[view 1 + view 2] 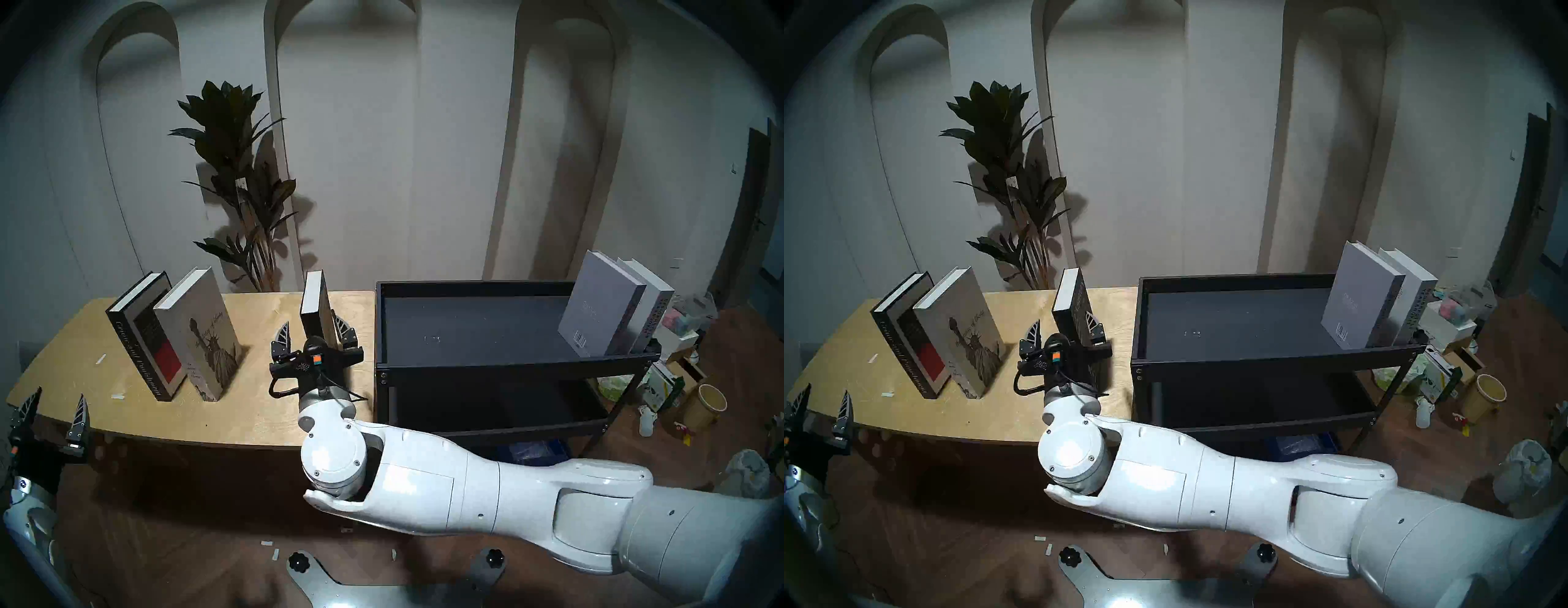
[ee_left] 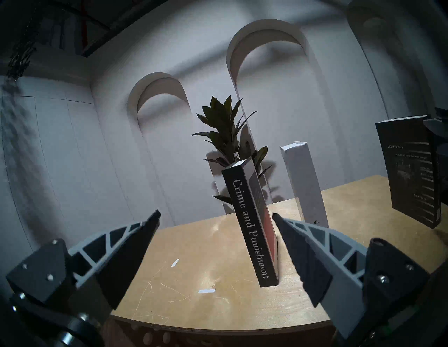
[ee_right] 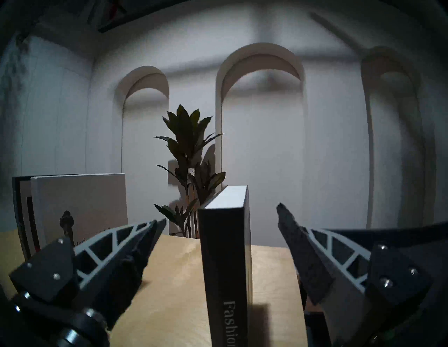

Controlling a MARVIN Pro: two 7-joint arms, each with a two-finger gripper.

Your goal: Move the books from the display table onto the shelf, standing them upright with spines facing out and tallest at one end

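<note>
As the head view shows, two pale hardcovers (image 1: 611, 305) stand at right on the black metal shelf (image 1: 509, 365); three remain on the plywood table (image 1: 254, 407). Right gripper (image 1: 316, 333) spread around the black "Fashion" book (image 1: 313, 310), contact unclear. Left wrist: left gripper (image 2: 215, 218) spread, empty, facing "Crime and Punishment" (image 2: 252, 227).

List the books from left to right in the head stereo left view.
Crime and Punishment → Statue of Liberty book → Fashion book → grey book → white Yearbook
</note>
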